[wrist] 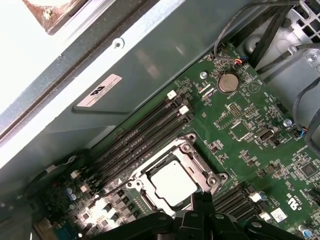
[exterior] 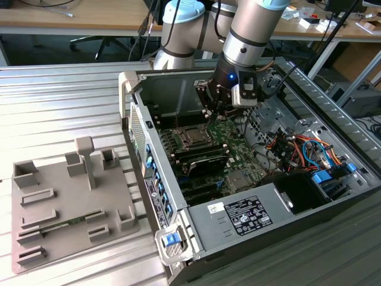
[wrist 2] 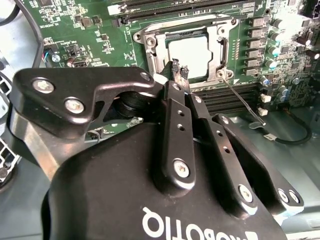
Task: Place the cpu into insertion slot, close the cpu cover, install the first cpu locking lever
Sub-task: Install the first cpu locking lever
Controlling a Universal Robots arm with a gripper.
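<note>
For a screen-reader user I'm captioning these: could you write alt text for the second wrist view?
A black end effector, fingers together, has its tips at the rim of the cpu cover, which lies flat around the silvery cpu. A thin metal lever angles away from the cover's corner across the green motherboard.

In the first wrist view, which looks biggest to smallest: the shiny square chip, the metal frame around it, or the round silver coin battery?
1. Square silvery metal cpu cover frame
2. Silvery square cpu inside its cut-out
3. Round silver coin battery, farther from the camera, so possibly understated
</note>
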